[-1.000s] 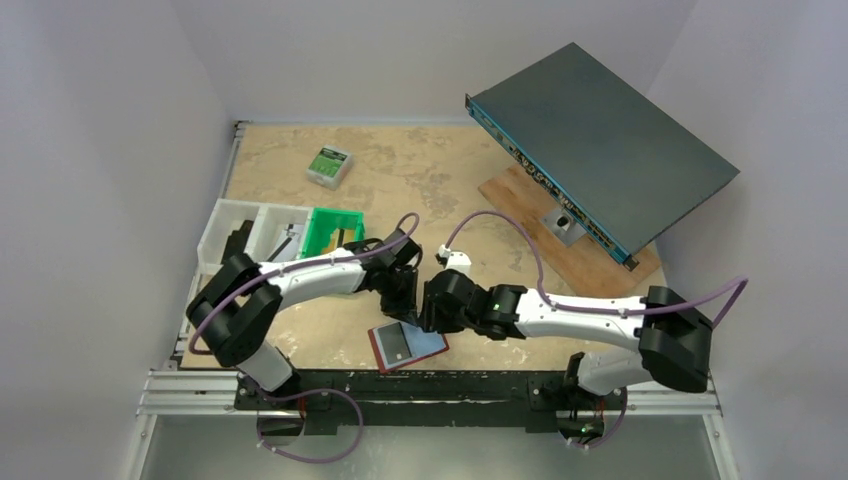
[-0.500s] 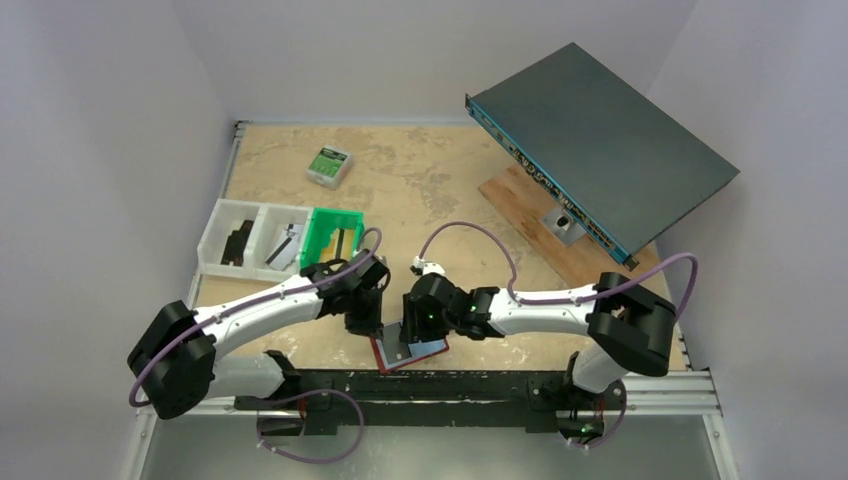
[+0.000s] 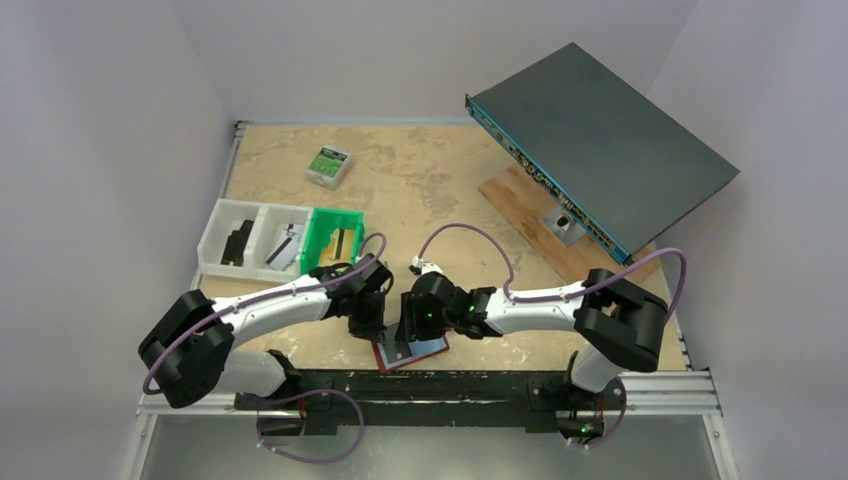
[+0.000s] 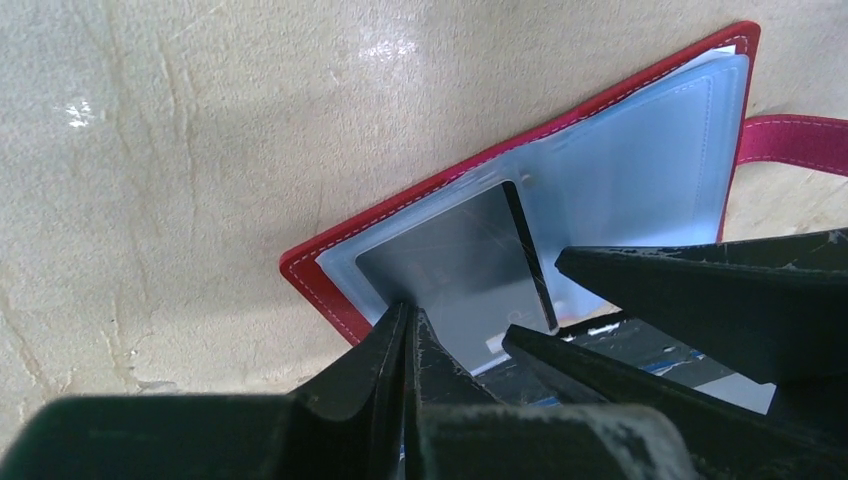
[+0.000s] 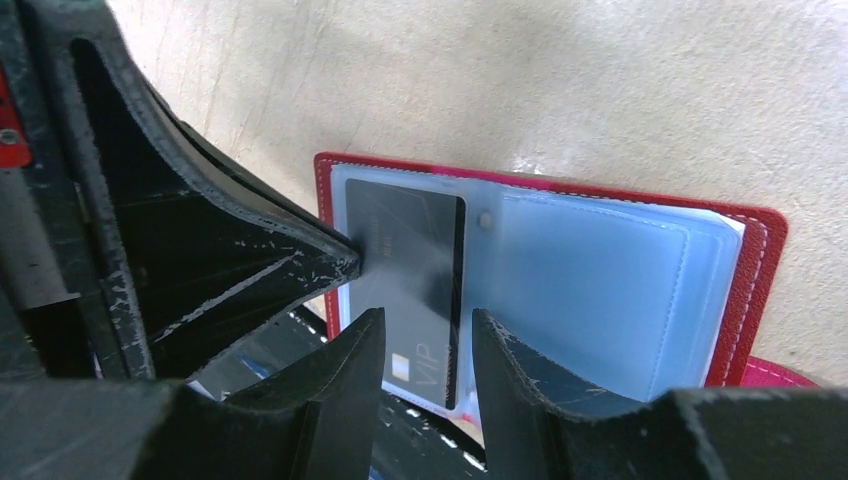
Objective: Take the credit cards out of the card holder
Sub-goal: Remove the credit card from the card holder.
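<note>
Finding, left side: the left gripper comes in from the left with its fingers pressed together into a single wedge. The wedge tip meets the outer long edge of the one visible credit card, near the middle of that edge. Whether the tip nips that edge or only bears on it cannot be made out.

Finding, centre: the card holder lies open and flat on the table, at the near edge between the two arm bases. The dark card sits in the pocket on the left arm's side. Its long axis runs from the far edge of the holder toward the near table edge, parallel to the fold. Its near end, showing pale print, lies toward the robot.

Finding, right side: the right gripper stands with its jaws apart and nothing held. It is low over the near end of the card, one finger on either side of the dark stripe along the card's inner edge. The pocket beyond it looks pale and blank, so no further card can be confirmed there. The snap tab trails off the holder's far right side.

Assessment: both grippers are at the card, the left at its side and the right at its end. Withdrawal likely depends on the card sliding along its long axis toward the near edge.
</note>
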Tool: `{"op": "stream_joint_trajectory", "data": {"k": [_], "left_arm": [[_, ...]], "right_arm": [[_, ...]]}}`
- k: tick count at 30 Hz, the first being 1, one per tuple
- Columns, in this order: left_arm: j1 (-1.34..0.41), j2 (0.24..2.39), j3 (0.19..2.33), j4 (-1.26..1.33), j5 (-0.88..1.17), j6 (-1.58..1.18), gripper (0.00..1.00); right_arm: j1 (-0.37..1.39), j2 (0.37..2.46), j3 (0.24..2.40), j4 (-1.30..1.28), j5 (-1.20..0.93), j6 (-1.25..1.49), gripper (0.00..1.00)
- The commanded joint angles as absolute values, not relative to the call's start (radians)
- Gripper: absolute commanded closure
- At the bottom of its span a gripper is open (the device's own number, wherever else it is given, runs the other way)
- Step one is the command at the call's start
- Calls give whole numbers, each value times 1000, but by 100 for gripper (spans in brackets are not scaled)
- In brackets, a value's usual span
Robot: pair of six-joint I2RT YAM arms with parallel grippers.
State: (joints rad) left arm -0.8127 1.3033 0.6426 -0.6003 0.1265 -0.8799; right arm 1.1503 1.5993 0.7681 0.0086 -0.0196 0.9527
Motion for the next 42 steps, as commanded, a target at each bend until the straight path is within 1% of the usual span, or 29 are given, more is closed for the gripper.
{"op": "stream_joint_trajectory", "data": {"k": [1,7,16,24,30,35,42], "left_arm": [[-810,1333,634,-564,131,-892,99],[-810,1351,626,-548,130,-896,100],[-812,1414,627,-468,186,-897,100],[-811,1450,642,-478,176,-896,100],[-812,1366,647,-540,158,-882,100],[-812,1260,665,-623,141,-870,98],[-812,1254,650,-651,132,-864,99]], "right_arm": [[1131,1597,733,80,-47,969,62],[1115,1614,694,133,-87,984,62],[1079,1626,618,239,-157,1024,63],[1036,1612,550,299,-188,1048,63],[996,1613,486,373,-224,1066,64],[993,1637,464,422,-246,1087,65],[992,1651,460,446,-259,1097,65]]}}
